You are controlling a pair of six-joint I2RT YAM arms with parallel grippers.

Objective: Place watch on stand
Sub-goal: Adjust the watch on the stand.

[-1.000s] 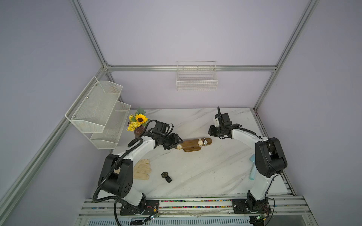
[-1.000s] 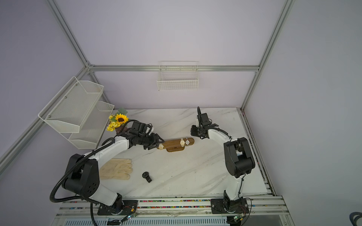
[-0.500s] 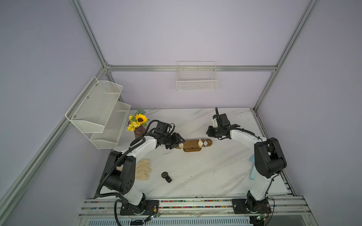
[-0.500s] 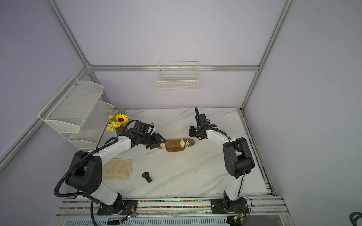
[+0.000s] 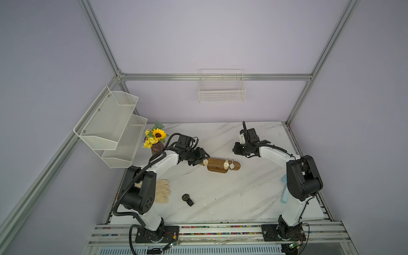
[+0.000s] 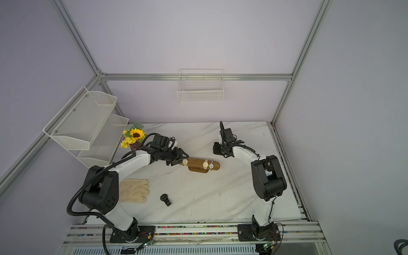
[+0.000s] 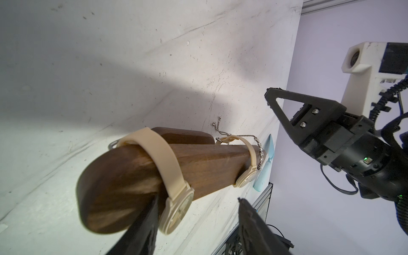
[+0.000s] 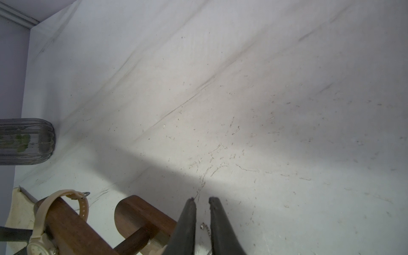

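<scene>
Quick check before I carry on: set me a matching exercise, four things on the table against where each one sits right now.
Things:
1. black watch
2. silver chain watch
3. cream gloves
4. sunflowers

Places:
A. in a vase at a back corner of the table
B. round the bar of the stand
C. partly hidden behind the left arm
D. flat on the marble, in front of the stand

Pairs: 1-D, 2-B, 3-C, 4-A.
</scene>
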